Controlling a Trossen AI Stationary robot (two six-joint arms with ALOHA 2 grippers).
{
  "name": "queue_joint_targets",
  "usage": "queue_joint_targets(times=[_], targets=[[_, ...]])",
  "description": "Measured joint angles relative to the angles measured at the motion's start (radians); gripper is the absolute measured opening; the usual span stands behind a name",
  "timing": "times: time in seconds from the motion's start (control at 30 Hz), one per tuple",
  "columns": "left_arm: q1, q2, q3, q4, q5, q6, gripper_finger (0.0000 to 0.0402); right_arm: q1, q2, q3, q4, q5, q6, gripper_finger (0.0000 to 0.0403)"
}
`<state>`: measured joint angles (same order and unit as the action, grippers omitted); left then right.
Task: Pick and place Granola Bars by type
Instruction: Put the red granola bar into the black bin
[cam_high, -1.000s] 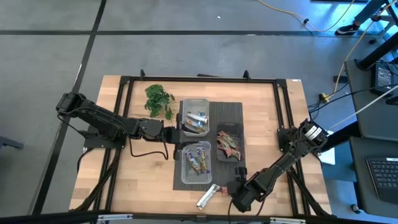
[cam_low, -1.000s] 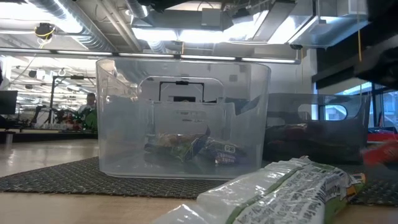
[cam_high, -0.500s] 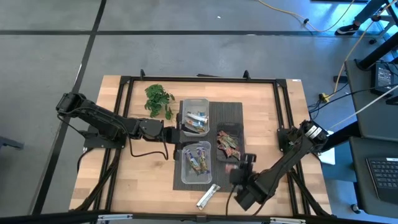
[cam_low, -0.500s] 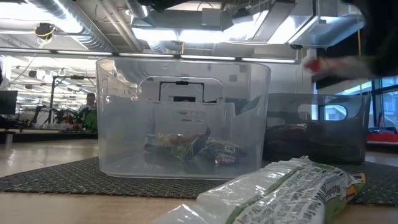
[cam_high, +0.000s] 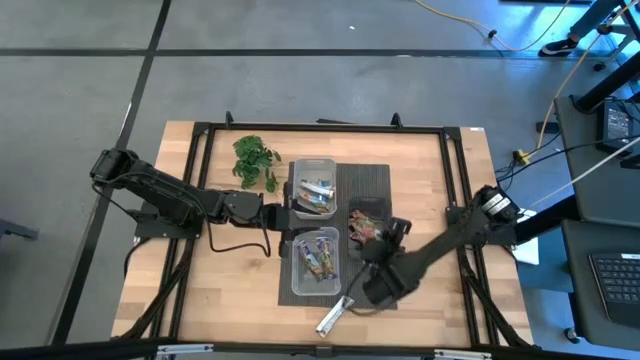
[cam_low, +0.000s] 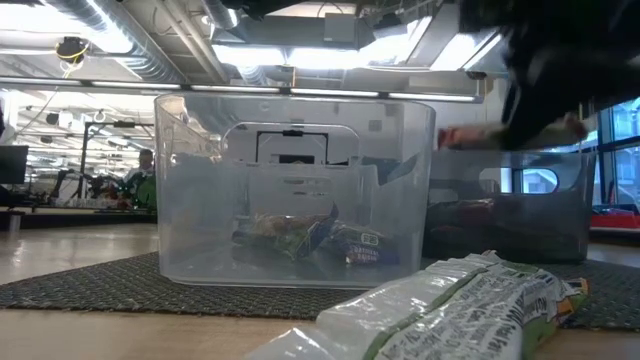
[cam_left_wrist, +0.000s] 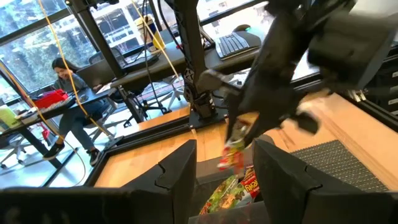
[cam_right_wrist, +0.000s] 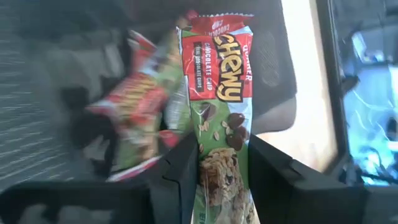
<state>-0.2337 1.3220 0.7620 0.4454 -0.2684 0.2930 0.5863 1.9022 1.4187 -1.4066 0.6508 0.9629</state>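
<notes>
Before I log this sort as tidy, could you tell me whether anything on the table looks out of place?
Yes: one silver bar lies loose on the bare wood at the table's front edge, outside every tub. The right gripper holds a red and green bar over the dark tub; that looks deliberate.

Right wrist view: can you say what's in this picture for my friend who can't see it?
The right claw is shut on a red and green Chewy granola bar, holding it above a dark tub with more red and green bars inside.
</notes>
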Motion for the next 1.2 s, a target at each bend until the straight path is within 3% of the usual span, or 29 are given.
queue_joint_targets(times=[0.4,0.7,1.0,1.2], targets=[[0.000,0.000,0.000,0.000,-0.002,0.001,0.0150,-0.153,0.000,-0.089,0.102,-0.022,-0.024,0.0124],[0.000,0.000,0.000,0.000,-0.003,0.001,0.0151,-0.200,0.000,-0.089,0.263,-0.127,-0.078,0.0124],[0.000,0.000,0.000,0.000,-0.003,0.000,0.0152,-0.210,0.000,-0.089,0.266,-0.130,-0.108,0.0125],[0.000,0.000,0.000,0.000,-0.003,0.000,0.0152,-0.210,0.000,-0.089,0.263,-0.130,-0.135,0.0164]])
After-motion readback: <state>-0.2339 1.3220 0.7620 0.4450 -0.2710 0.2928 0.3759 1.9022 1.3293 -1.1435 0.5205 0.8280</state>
